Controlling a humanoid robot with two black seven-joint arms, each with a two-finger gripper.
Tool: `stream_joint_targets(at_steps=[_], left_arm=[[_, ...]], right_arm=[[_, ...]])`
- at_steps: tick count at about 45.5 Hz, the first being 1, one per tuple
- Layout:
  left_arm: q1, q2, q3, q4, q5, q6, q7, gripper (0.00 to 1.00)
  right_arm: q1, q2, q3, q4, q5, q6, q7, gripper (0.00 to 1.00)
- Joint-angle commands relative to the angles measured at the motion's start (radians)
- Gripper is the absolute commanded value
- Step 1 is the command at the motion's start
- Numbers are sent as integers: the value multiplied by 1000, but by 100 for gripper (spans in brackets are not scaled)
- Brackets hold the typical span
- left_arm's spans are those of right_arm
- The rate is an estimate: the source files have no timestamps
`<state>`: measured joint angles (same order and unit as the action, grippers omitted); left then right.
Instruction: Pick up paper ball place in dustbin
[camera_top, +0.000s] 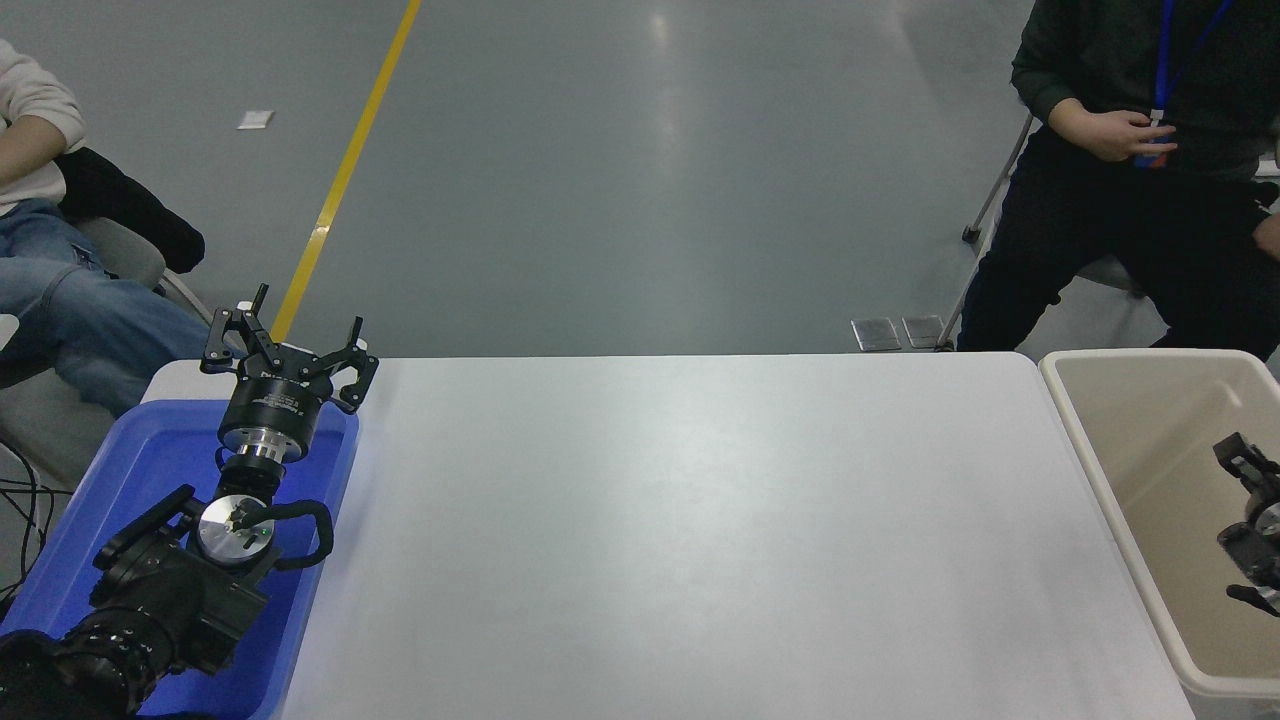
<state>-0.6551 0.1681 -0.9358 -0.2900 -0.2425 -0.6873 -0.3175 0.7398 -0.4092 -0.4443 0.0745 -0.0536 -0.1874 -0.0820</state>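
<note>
**No paper ball in sight**

Left gripper (290, 345) hangs parked, fingers spread, over the blue tray (100, 480). The desk (680, 520) carries no paper ball. Right gripper (1250, 500) is over the dustbin (1120, 365); whether it grips anything I cannot tell. Likely release stage; next, confirm the drop.
</note>
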Motion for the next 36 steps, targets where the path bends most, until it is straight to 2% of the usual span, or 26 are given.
stream_joint_targets(at_steps=[1, 10, 15, 20, 32, 36], left_arm=[[0, 1, 0, 0, 0, 0, 0, 99], [0, 1, 0, 0, 0, 0, 0, 99], [0, -1, 0, 0, 0, 0, 0, 99], [0, 1, 2, 0, 0, 0, 0, 99], [0, 1, 2, 0, 0, 0, 0, 99], [0, 1, 2, 0, 0, 0, 0, 99]], right_arm=[[142, 0, 107, 1, 1, -3, 1, 100], [277, 0, 311, 37, 1, -4, 5, 100], [323, -2, 481, 106, 0, -4, 30, 100], [340, -8, 636, 194, -15, -3, 85, 100], [340, -91, 958, 389, -18, 0, 272, 100], [302, -91, 1088, 448, -28, 3, 320, 100]])
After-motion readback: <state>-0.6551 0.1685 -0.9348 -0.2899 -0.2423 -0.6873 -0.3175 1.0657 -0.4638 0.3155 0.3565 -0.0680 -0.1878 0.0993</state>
